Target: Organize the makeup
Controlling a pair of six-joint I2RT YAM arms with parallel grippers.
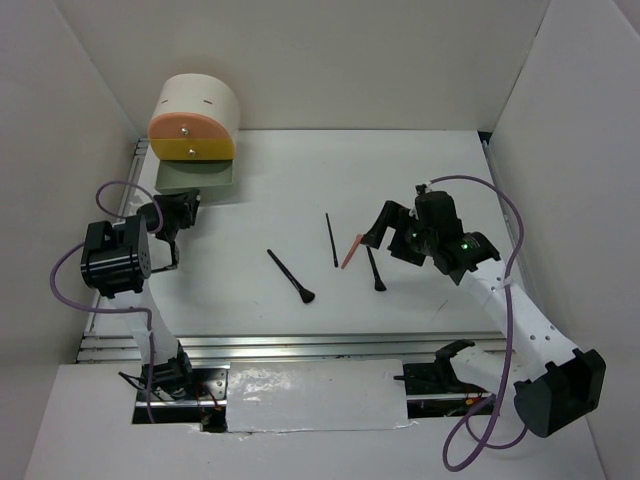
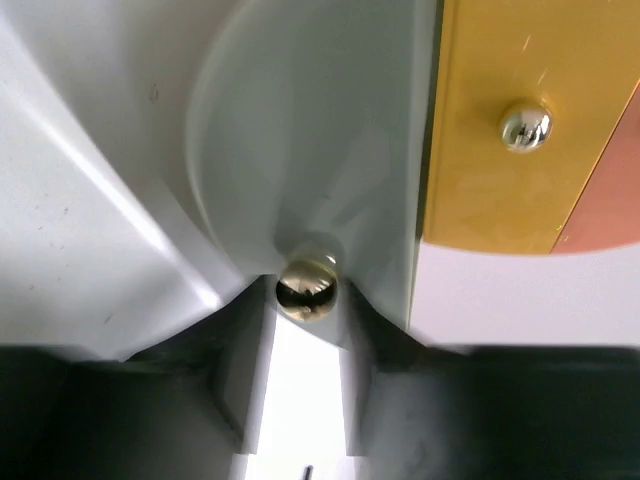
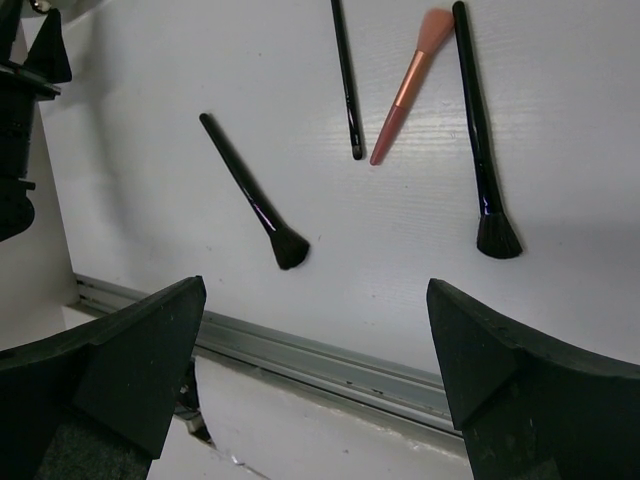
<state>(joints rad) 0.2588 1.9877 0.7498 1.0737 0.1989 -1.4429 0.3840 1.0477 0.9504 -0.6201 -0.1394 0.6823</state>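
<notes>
**Top external view.** The left gripper (image 1: 178, 212) is at the front of the grey drawer (image 1: 195, 177), which stands out from the round drawer box (image 1: 195, 110). The arm's own body hides its fingertips here. The right gripper (image 1: 395, 232) hangs over the table (image 1: 280, 200). Four makeup items lie just beside and ahead of its fingers:
- a thin black stick (image 1: 331, 240)
- a coral brush (image 1: 352, 251)
- a short black brush (image 1: 375, 270)
- a long black brush (image 1: 290, 276), farthest from the fingers

**Left wrist view.** The left gripper (image 2: 308, 330) has its fingers (image 2: 150, 400) set narrowly, one on each side of the grey drawer's knob (image 2: 307, 287). They are opening around it, though the contact faces are in shadow. Beyond the fingertips, a yellow drawer front (image 2: 520, 60) is cut off by the frame. No makeup is in this view.

**Right wrist view.** The right gripper (image 3: 315, 300) has its fingers (image 3: 140, 350) spread wide, with nothing between them. All four items lie beyond the fingertips:
- The long black brush (image 3: 250, 195) is farthest.
- The thin black stick (image 3: 346, 75) is cut off at the top edge.
- The coral brush (image 3: 410, 85) lies just beside the stick, apart from it.
- The short black brush (image 3: 478, 120) lies just beside the coral brush.

A metal rail (image 3: 330, 360) runs between the fingertips. Part of the left arm (image 3: 20, 100) is cut off at the edge.
</notes>
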